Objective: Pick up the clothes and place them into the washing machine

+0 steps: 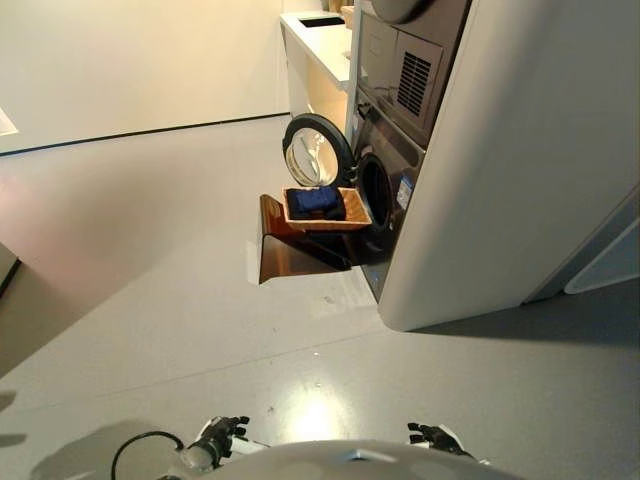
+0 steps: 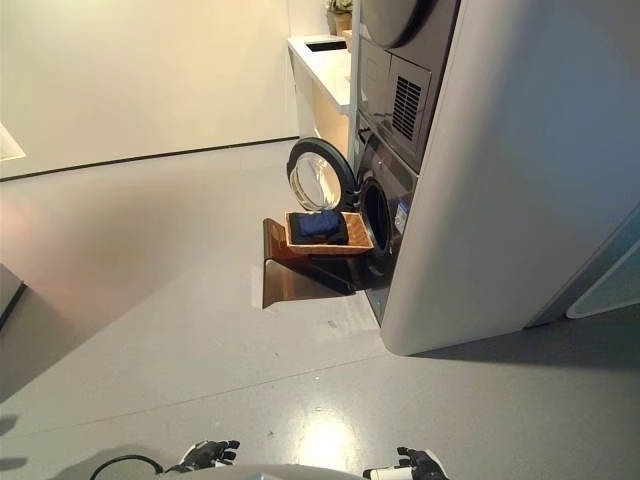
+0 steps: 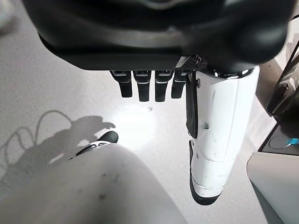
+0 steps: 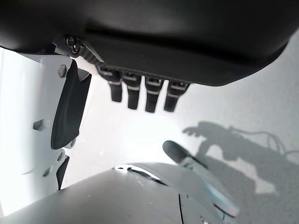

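I haven't started the pickup. My left hand (image 3: 149, 86) and right hand (image 4: 140, 95) hang relaxed and empty, well short of the far washing machine (image 1: 385, 190). The dark blue clothes (image 1: 316, 202) lie in the basket (image 1: 352, 223) at its open door (image 1: 312, 152); I must walk closer.

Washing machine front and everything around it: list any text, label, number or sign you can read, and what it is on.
No text can be read in any view.
Washing machine: a small blue label beside the open door, too small to read.
Basket with dark blue clothes: no print visible.
Left robot hand and right robot hand: no markings visible.
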Available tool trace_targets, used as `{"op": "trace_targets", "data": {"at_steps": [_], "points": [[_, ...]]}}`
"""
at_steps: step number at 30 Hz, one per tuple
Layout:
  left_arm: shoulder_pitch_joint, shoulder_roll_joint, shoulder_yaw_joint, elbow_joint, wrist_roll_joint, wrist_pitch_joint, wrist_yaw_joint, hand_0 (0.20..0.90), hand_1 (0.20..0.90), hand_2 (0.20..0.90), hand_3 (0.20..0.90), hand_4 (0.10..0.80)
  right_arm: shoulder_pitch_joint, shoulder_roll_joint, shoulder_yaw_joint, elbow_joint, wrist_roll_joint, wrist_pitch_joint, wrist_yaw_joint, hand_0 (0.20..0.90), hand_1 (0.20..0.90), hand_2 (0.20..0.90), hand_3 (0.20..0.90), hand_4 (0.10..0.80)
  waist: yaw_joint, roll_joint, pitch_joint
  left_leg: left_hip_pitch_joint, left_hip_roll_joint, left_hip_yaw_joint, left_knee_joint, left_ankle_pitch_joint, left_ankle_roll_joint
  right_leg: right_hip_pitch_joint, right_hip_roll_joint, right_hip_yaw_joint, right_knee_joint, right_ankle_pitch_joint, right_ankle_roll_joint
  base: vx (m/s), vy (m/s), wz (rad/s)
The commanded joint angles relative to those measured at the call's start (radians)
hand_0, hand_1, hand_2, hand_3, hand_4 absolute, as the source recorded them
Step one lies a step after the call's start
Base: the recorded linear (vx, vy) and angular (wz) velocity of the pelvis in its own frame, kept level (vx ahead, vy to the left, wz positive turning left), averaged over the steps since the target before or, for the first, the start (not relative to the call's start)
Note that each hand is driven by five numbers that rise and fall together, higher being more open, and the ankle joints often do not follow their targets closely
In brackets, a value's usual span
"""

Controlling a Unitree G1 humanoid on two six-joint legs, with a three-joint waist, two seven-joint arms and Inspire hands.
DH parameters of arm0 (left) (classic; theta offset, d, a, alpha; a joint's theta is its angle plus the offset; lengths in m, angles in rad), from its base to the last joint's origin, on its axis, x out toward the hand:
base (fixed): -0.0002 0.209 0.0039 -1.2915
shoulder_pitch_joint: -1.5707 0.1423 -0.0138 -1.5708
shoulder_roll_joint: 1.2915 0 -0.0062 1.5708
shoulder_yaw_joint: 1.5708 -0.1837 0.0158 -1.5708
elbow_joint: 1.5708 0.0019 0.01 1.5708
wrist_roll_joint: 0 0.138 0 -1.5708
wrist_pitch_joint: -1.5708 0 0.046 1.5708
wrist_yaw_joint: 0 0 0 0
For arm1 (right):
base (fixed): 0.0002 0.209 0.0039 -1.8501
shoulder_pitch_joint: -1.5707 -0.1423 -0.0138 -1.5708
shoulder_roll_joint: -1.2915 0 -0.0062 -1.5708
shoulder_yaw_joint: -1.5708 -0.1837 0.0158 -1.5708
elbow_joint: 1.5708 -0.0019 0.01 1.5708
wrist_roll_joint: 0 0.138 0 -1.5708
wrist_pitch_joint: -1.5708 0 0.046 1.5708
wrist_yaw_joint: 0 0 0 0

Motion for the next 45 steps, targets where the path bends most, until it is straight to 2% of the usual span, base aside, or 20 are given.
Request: {"op": "trace_targets", "data": {"at_steps": [1,24,31,35,36,39,42,45], "points": [[-0.052,-0.02,0.025,0.035,-0.008,-0.028,0.003,0.9,0.9,0.9,0.9,0.8,-0.044,-0.002,0.061,0.061,-0.017,-0.006,0.007,0.9,0.9,0.9,0.9,0.8,0.007,-0.039,-0.003,-0.04,-0.044,-0.07,-0.009,-0.013,-0.048,0.01,0.003,-0.015,-0.005,-0.045,0.041,0.0,0.0,0.0],[-0.047,-0.024,0.035,0.049,-0.01,-0.02,0.002,0.9,0.9,0.9,0.9,0.8,-0.041,-0.004,0.054,0.068,-0.025,-0.003,0.007,0.9,0.9,0.9,0.9,0.8,0.008,-0.04,-0.006,-0.038,-0.046,-0.071,-0.009,-0.018,-0.046,0.011,0.003,-0.015,-0.005,-0.046,0.042,0.0,0.0,0.0],[-0.05,-0.023,0.046,0.051,-0.024,-0.017,0.002,0.9,0.9,0.9,0.9,0.8,-0.048,-0.005,0.051,0.071,-0.02,0.001,0.011,0.9,0.9,0.9,0.9,0.8,0.01,-0.042,0.0,-0.038,-0.051,-0.072,-0.009,-0.021,-0.038,0.009,-0.002,-0.013,-0.005,-0.046,0.044,0.015,0.021,-0.03],[-0.058,-0.02,0.046,0.049,-0.027,-0.016,0.007,0.9,0.9,0.9,0.9,0.8,-0.058,-0.006,0.041,0.067,-0.006,0.002,0.009,0.9,0.9,0.9,0.9,0.8,0.011,-0.047,0.007,-0.044,-0.063,-0.073,-0.007,-0.021,-0.025,0.008,-0.01,-0.01,-0.002,-0.042,0.046,0.018,0.05,-0.03],[-0.07,-0.017,0.044,0.044,-0.031,-0.018,0.013,0.9,0.9,0.9,0.9,0.8,-0.07,-0.008,0.036,0.066,0.007,0.0,0.008,0.9,0.9,0.9,0.9,0.8,0.012,-0.049,0.021,-0.066,-0.067,-0.075,0.02,-0.031,-0.012,-0.019,-0.021,-0.006,0.04,-0.051,0.045,-0.018,0.097,-0.01],[-0.08,-0.013,0.045,0.035,-0.042,-0.019,0.013,0.9,0.9,0.9,0.9,0.8,-0.078,-0.01,0.028,0.065,0.023,-0.003,0.006,0.9,0.9,0.9,0.9,0.8,0.015,-0.049,0.029,-0.09,-0.07,-0.077,0.049,-0.043,-0.002,-0.051,-0.03,-0.003,0.096,-0.067,0.041,-0.009,0.07,-0.06],[-0.101,-0.002,0.048,0.027,-0.051,-0.023,0.013,0.9,0.9,0.9,0.9,0.8,-0.09,-0.018,-0.001,0.067,0.051,-0.008,0.001,0.9,0.9,0.9,0.9,0.8,0.014,-0.048,0.049,-0.106,-0.078,-0.086,0.094,-0.07,0.025,-0.105,-0.041,-0.008,0.239,-0.092,0.05,0.048,0.116,-0.06],[-0.103,0.009,0.063,0.018,-0.069,-0.029,0.009,0.9,0.9,0.9,0.9,0.8,-0.068,-0.022,-0.035,0.078,0.079,-0.017,0.003,0.9,0.9,0.9,0.9,0.8,-0.001,-0.048,0.072,-0.073,-0.093,-0.11,0.11,-0.098,0.051,-0.179,-0.065,0.011,0.45,-0.033,0.059,0.151,0.155,-0.07]]}}
